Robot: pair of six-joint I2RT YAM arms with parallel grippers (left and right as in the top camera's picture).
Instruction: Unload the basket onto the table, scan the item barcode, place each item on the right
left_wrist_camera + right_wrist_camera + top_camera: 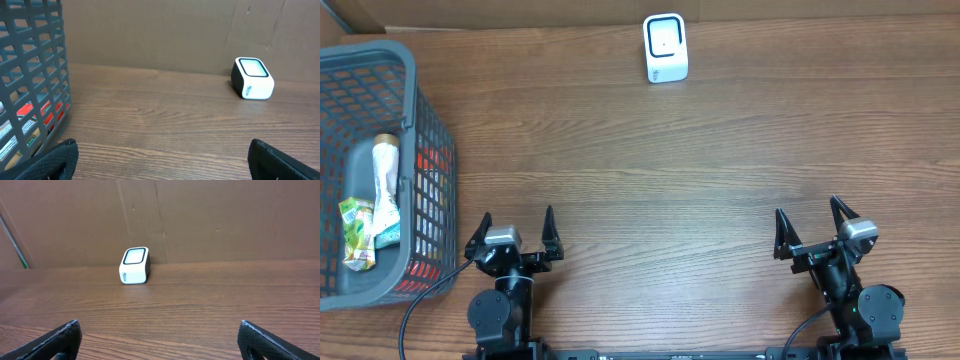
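Both arms sit at the near edge of the bench (670,170), well apart. The left pincer (517,215) has its jaws spread wide with nothing between them, and the right pincer (807,207) is likewise fully spread and empty. Both point toward the far side. The white barcode scanner (666,47) stands upright at the far edge, about mid-width, close to the cardboard wall (225,215). Its dark-framed window faces up and forward. In the right wrist view it appears ahead and left of centre; in the left wrist view it is far ahead to the right. The grey mesh basket (415,130) rests at the left end of the bench, just beside the left arm. The candidate items are all inside it: a pale tube (386,180) lying lengthwise, a green packet (357,232) touching the tube's near end, and a red pack (435,165) seen through the mesh on the side wall. No barcode is legible on any of them.
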